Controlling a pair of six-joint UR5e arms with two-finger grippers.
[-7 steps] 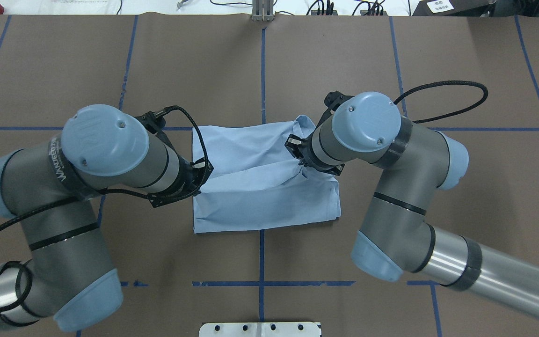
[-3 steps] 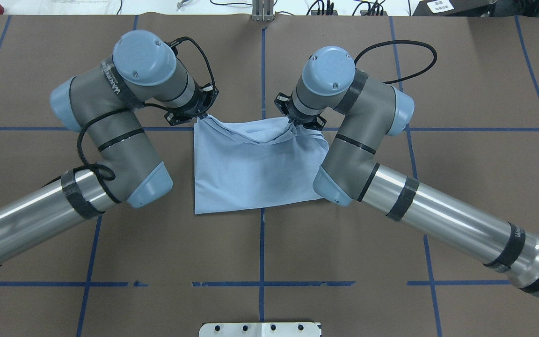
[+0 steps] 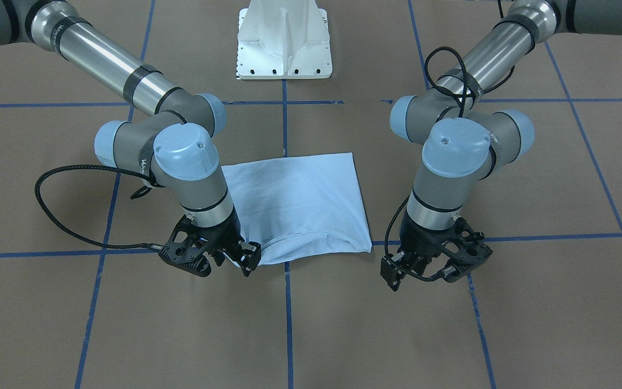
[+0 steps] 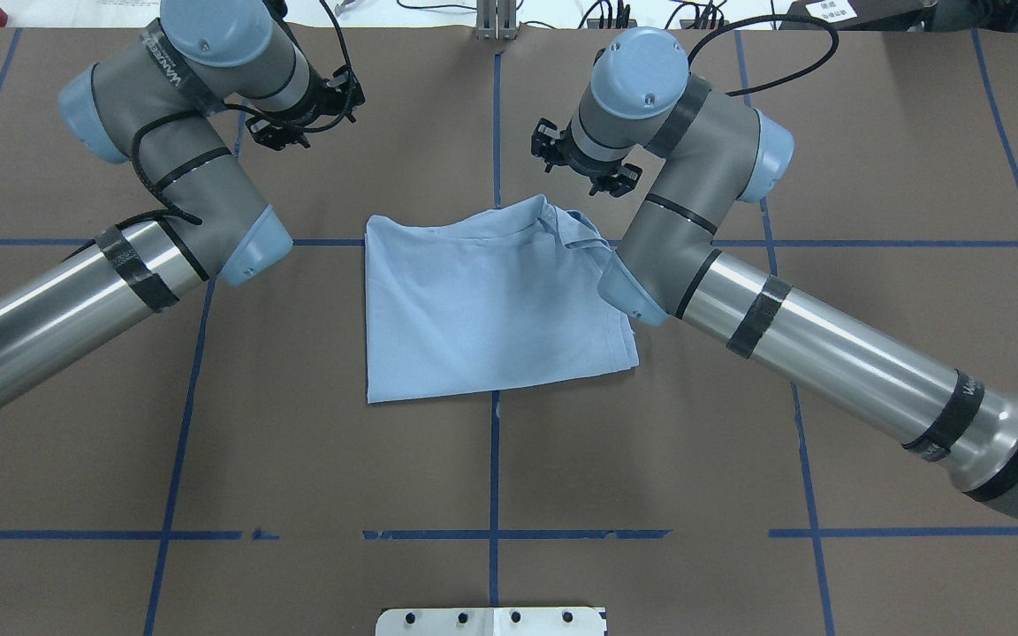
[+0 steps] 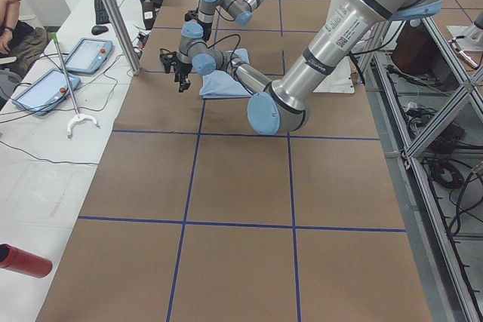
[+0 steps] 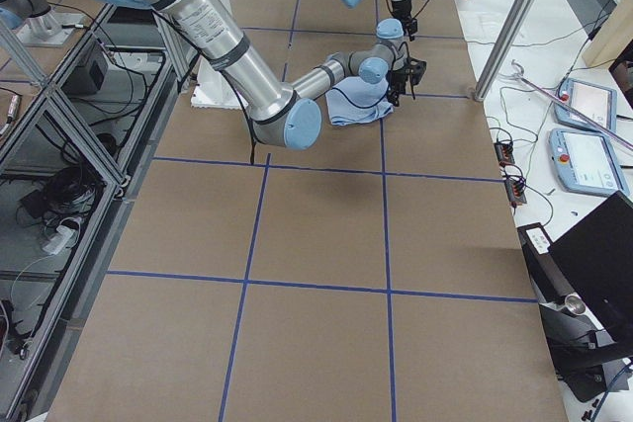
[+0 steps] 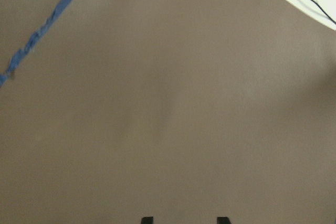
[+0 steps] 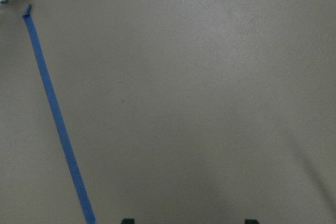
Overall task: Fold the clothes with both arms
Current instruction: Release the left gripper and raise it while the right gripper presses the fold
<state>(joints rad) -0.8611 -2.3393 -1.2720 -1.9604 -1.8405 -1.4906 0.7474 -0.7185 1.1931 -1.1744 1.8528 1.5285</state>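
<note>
Brown surface point(image 4: 491, 477) gridded with blue tape point(image 4: 493, 468). Left arm point(image 4: 164, 177) and right arm point(image 4: 739, 265) bent in over far half. Pale blue T-shirt point(image 4: 482, 309) folded, lying flat at centre, rumpled at far right corner. Right pincer point(image 3: 214, 259) spread, empty, just beyond that corner. Left pincer point(image 3: 432, 267) spread, empty, apart from far left corner.

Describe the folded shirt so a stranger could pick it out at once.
Start at the brown table crossed by blue tape lines. Near its middle, between the left arm and right arm, lies the T-shirt. It is the only pale blue cloth there, folded into a rough rectangle.
</note>
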